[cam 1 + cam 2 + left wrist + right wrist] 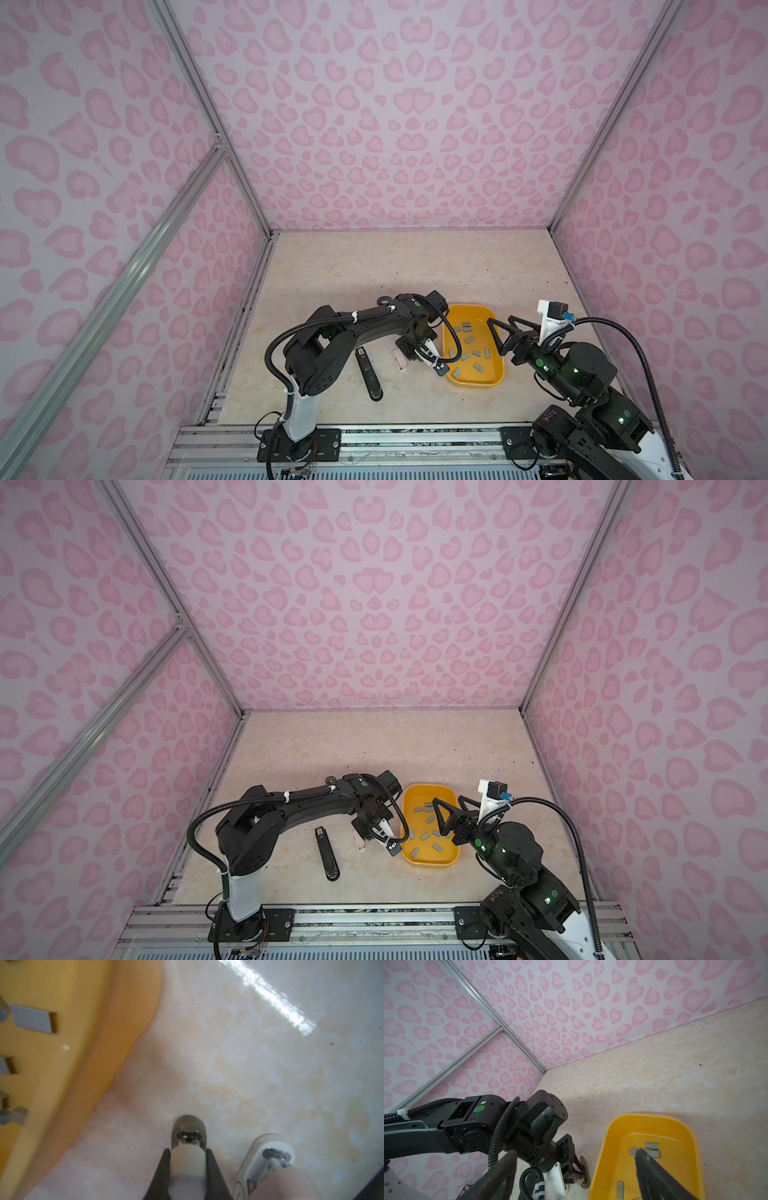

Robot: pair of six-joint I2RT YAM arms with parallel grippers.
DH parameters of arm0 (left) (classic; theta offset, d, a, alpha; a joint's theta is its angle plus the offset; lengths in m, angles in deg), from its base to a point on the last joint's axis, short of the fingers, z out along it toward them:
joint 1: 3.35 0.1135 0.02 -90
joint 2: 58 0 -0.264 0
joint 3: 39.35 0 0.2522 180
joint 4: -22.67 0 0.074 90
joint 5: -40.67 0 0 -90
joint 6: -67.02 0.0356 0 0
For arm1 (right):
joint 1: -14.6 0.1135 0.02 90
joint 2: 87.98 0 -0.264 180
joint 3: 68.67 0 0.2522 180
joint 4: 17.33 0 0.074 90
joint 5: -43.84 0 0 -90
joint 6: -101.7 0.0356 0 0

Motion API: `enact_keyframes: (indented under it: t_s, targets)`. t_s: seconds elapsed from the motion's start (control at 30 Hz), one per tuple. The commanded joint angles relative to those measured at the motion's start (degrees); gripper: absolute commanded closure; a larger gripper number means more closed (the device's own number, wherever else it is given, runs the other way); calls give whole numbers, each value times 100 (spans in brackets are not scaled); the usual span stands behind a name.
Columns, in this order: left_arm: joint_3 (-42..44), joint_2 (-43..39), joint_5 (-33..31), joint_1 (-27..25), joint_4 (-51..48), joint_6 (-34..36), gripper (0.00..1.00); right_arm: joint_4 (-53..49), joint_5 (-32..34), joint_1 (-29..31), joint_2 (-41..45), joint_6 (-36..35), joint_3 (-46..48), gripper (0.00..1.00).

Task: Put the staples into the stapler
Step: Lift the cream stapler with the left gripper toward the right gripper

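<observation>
Inside the yellow tray (469, 307), loose grey staples (478, 367)

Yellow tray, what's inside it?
Small grey staples lie scattered on the floor of the yellow tray, about nine. The open right gripper hangs over one side and hides a bit of the floor, so more strips could be under it.

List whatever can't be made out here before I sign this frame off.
Left tool: in both top views its own wrist hides the grip; the left wrist view shows it clamped on the small white stapler.
That stapler: blurred and cut by the frame's lower edge; magazine open or shut unclear.
Staples in the yellow tray: tiny; the open right tool covers some, so no exact count.
</observation>
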Motion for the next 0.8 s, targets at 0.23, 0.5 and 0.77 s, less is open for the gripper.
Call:
enact_keyframes:
  t_s: [0.23, 0.5, 0.77]
  targets:
    - [-46, -1108, 77, 11, 200, -1537, 97, -3, 95, -206, -36, 19, 108, 12]
    - [-195, -2401, -1216, -7, 1771, -5550, 97, -88, 134, -219, 84, 66, 158, 15]
    - [1310, -3164, -1584, -24, 2698, -7982, 97, 381, -134, -218, -297, 243, 497, 22]
